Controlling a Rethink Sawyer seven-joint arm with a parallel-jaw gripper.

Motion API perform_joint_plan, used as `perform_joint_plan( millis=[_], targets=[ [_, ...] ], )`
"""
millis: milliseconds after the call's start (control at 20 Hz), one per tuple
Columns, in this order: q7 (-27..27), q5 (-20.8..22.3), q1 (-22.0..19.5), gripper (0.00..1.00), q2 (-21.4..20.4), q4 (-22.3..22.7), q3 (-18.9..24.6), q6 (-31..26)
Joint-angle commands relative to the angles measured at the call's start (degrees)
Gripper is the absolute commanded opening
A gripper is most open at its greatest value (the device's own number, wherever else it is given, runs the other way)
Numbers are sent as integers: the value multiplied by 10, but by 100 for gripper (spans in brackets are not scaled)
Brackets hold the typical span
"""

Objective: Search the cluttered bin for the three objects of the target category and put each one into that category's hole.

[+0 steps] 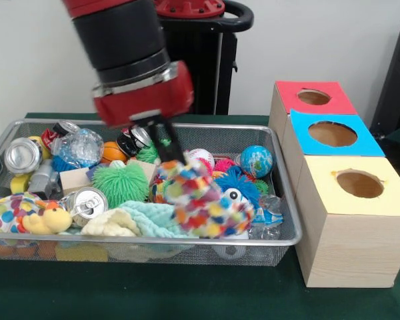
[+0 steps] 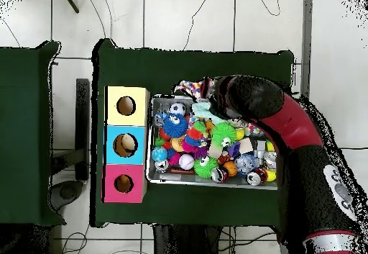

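While the multicoloured cloth toy [image 1: 203,203] hangs limp over the near rim of the wire bin [image 1: 288,220], the Sawyer's jaws [image 1: 168,152] pinch its upper end, closed on a fold of fabric, with the bulk of it sagging below toward the rim. It looks soft and light, so it should not strain the hold, but it drapes and swings; a hold nearer its thick middle would likely carry it more steadily than the thin corner now taken. To its left lie a pale plush [image 1: 113,223], a mint cloth [image 1: 157,217] and a yellow duck [image 1: 45,219]. Further in sit a green spiky ball [image 1: 120,183], a blue fuzzy toy [image 1: 239,183], crushed cans [image 1: 21,155] and a globe ball [image 1: 256,160]. Beside the bin on the green worktop [image 1: 187,293] stand three boxes, each with a round hole: yellow [image 1: 360,184] nearest, blue [image 1: 332,134] next, red [image 1: 313,97] farthest. Which hole suits the toy cannot be told from the scene. Seen from overhead, the toy [image 2: 192,88] hangs at the bin's edge.
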State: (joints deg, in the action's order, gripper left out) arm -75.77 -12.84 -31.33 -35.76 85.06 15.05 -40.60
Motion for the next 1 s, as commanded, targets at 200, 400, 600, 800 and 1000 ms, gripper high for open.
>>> perform_joint_plan(
  millis=[200, 400, 600, 800, 1000],
  targets=[
    [-197, -3, 58, 0, 12, 25, -58, -222],
    [-195, 14, 74, 0, 39, 15, -81, -204],
    [-199, 56, 100, 0, 71, -12, -123, -159],
    [-199, 91, 119, 0, 90, -33, -159, -139],
    [-192, 117, 132, 0, 93, -38, -184, -119]
  ],
)
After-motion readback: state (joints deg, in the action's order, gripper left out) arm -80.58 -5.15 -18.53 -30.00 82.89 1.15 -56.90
